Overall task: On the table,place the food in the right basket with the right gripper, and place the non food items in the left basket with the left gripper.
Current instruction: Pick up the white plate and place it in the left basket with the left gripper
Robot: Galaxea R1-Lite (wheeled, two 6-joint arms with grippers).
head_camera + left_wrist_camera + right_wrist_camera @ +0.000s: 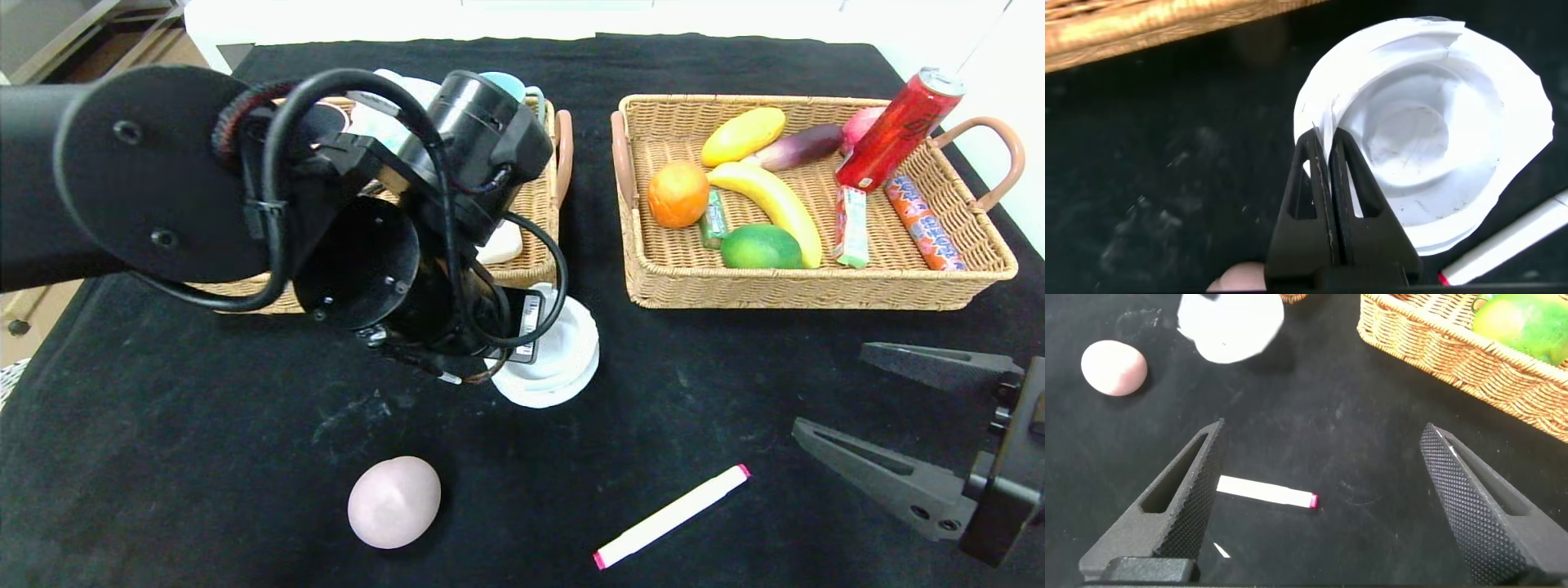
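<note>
The left end effector (1323, 151) is clamped on the rim of the white disc (563, 359), just in front of the left basket (539, 204). The right end effector (833, 392), fingers wide apart, hovers at 4 o'clock over the tabletop (204, 457). The pink egg-shaped lump (394, 501) and white marker (671, 516) lie at 6 o'clock; the orange (678, 193) sits in the right basket (816, 286).

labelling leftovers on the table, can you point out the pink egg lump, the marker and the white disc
pink egg lump (393, 501), head view, middle of its rounded top
marker (671, 515), head view, middle of its white barrel
white disc (1454, 106), left wrist view, raised ring inside the rim
</note>
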